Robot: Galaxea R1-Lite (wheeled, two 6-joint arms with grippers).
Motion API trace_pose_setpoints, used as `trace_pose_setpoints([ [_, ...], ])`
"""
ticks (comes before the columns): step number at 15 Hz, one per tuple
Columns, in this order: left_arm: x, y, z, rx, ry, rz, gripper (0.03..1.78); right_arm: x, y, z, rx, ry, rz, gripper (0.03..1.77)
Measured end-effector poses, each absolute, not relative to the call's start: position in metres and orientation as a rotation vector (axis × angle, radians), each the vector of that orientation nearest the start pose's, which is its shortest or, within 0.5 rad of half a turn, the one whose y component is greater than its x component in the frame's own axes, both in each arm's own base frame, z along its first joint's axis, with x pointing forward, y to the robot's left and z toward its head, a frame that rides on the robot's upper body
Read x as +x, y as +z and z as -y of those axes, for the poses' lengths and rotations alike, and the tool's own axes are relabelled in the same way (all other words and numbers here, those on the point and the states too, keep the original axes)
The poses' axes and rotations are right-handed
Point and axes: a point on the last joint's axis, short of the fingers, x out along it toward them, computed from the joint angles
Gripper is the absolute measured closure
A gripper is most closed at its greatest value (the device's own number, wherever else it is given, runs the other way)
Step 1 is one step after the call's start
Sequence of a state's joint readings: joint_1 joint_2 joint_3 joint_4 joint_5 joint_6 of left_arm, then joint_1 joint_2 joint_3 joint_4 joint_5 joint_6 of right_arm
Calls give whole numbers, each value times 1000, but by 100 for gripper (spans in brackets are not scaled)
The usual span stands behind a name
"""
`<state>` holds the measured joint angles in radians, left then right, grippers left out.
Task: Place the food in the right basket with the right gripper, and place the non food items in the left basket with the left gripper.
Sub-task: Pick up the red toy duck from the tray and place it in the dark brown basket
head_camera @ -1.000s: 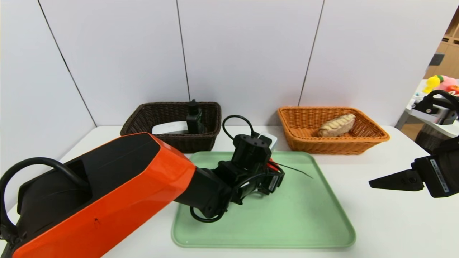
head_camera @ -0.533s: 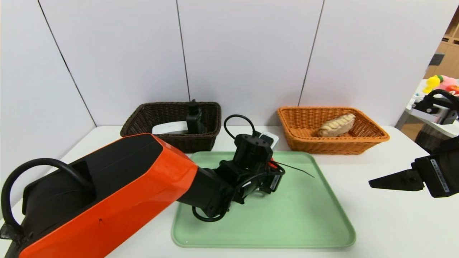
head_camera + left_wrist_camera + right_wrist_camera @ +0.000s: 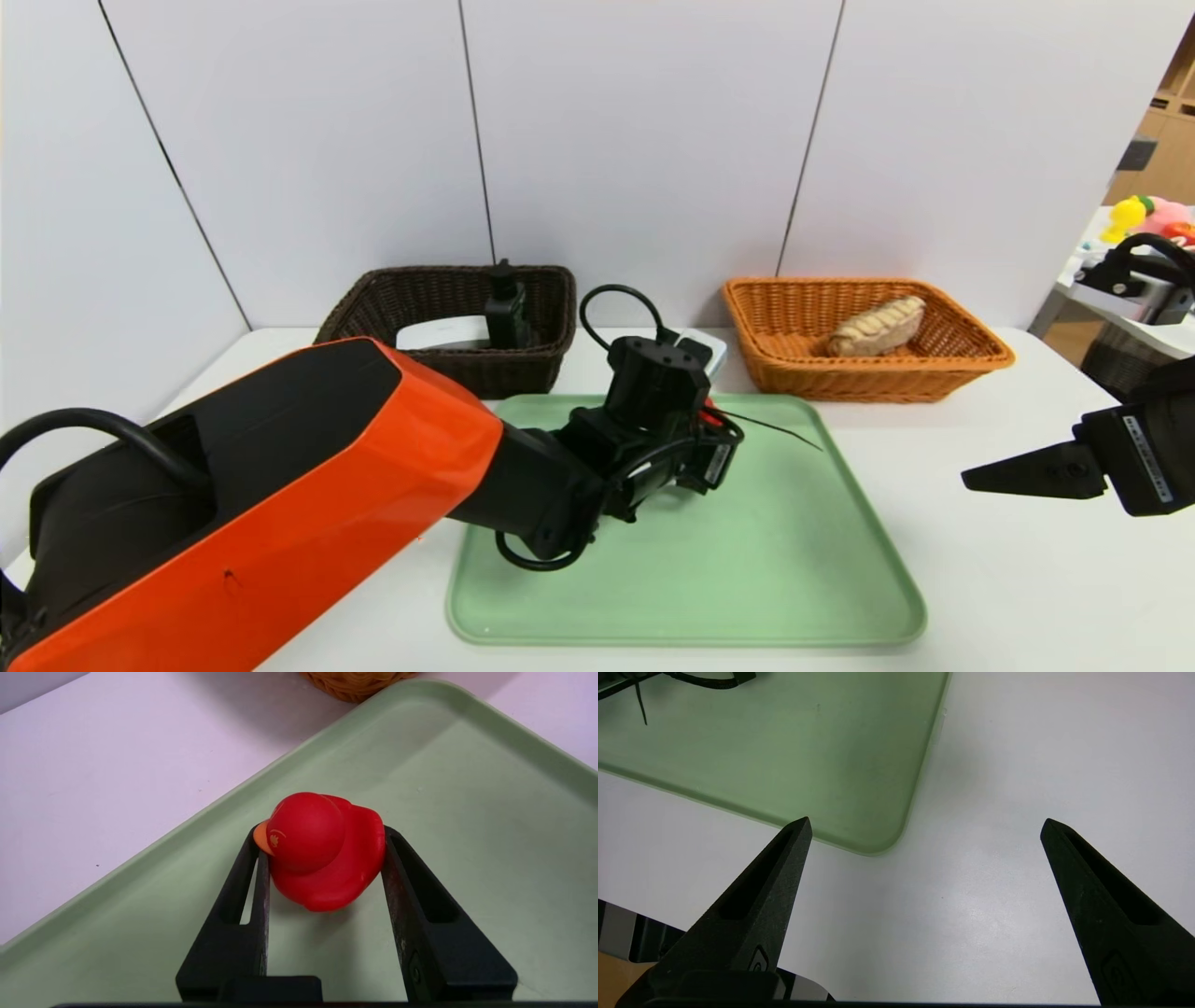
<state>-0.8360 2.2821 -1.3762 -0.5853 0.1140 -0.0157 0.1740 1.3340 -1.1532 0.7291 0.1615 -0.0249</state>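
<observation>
A red rubber duck [image 3: 322, 854] with an orange beak sits between the fingers of my left gripper [image 3: 322, 833], which is shut on its sides, over the green tray [image 3: 467, 812]. In the head view the left gripper [image 3: 711, 446] is at the tray's far middle, and only a red sliver of the duck [image 3: 711, 419] shows behind the wrist. The dark brown left basket [image 3: 373, 308] holds a white item [image 3: 443, 333] and a black bottle [image 3: 507, 308]. A bread roll [image 3: 876, 327] lies in the orange right basket [image 3: 971, 350]. My right gripper [image 3: 927, 826] hangs open over the table, right of the tray.
The tray [image 3: 775, 560] lies in the middle of the white table, bare apart from the duck. The table just behind the tray between the baskets is bare. The wall stands close behind both baskets. The table's front edge shows in the right wrist view.
My left gripper has closed on the red duck and its wrist has risen slightly. The right arm has not moved.
</observation>
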Motion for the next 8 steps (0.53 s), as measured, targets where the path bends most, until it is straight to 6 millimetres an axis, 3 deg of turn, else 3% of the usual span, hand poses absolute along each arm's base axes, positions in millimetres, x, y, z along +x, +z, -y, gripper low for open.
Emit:
trace_pose_setpoints([
  [5,306,123,333,127,-712,-270,108,174,254,-34,-29,324,-906,10],
  [8,304,145,317,136,-694,-268,110,174,255,-34,-28,323,-904,10],
])
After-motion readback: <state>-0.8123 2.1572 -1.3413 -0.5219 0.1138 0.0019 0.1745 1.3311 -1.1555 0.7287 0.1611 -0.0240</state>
